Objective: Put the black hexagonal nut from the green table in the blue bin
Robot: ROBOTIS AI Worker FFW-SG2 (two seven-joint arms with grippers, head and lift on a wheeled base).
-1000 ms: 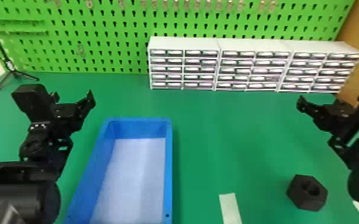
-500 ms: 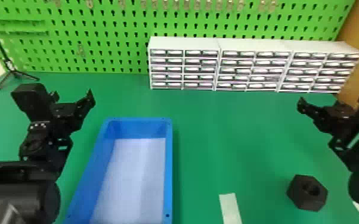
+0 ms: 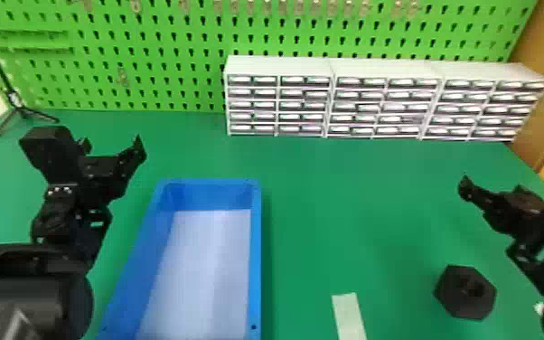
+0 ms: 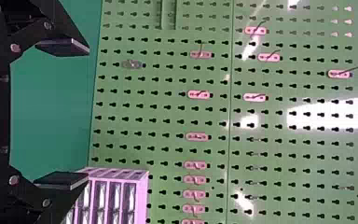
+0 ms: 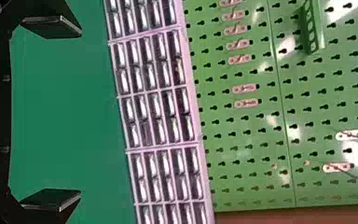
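Green pegboard [image 3: 162, 54] is seen behind the green table [image 3: 352, 203], with white drawer units [image 3: 280, 63] set along its foot. At the left, the left gripper [image 4: 87, 114] is held beside the blue bin [image 3: 255, 253], its fingers spread with nothing between them; if it is swung inward during the drop, the bin's wall could be knocked. Right of the bin, a pale strip [image 3: 349, 316] is laid on the table. Farther right, the black hexagonal nut [image 3: 456, 303] is found on the table, well apart from the bin; if it is pinched across corners rather than flats, it could be twisted loose. If it is carried too low, the bin's nearer side could be struck. At the far right, the right gripper [image 5: 80, 113] is held with its fingers wide apart and empty; should it be lowered off-centre, the nut could be pushed away by a fingertip.
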